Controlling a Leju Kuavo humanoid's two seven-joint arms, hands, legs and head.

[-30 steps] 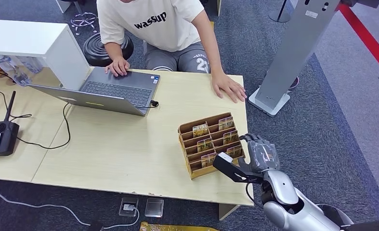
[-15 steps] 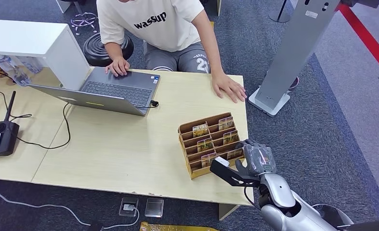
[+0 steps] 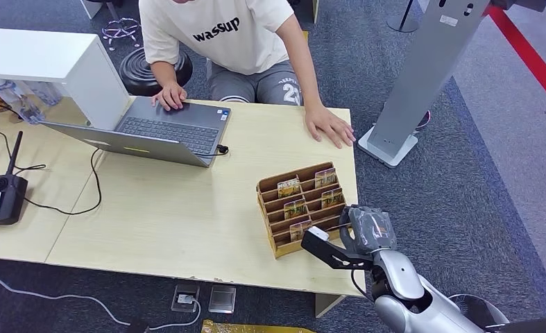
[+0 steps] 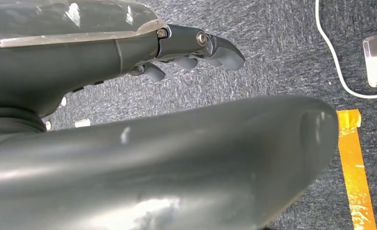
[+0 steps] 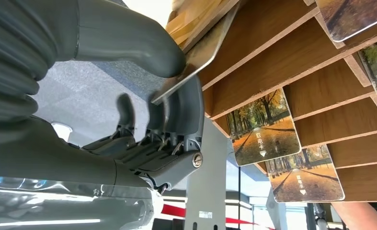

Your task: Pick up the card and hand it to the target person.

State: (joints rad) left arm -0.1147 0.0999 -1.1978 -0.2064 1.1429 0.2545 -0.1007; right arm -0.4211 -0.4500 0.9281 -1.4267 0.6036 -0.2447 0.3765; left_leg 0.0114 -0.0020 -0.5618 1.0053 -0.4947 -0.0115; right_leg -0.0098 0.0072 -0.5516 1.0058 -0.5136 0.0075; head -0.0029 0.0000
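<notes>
One desk [image 3: 186,208] before you, person [image 3: 221,41] seated behind, shirt reads "wassup". Laptop [image 3: 162,132] under person's hand. Wooden card rack [image 3: 301,207] at desk's near right corner. Right hand [image 3: 356,236] at rack's near end, thumb and fingers pinching card [image 5: 196,57]. Left hand [image 4: 196,48] over carpet, fingers loosely curled, holding nothing.

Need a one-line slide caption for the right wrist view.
Right hand pinching a card at the edge of the wooden card rack, other cards still slotted.
</notes>
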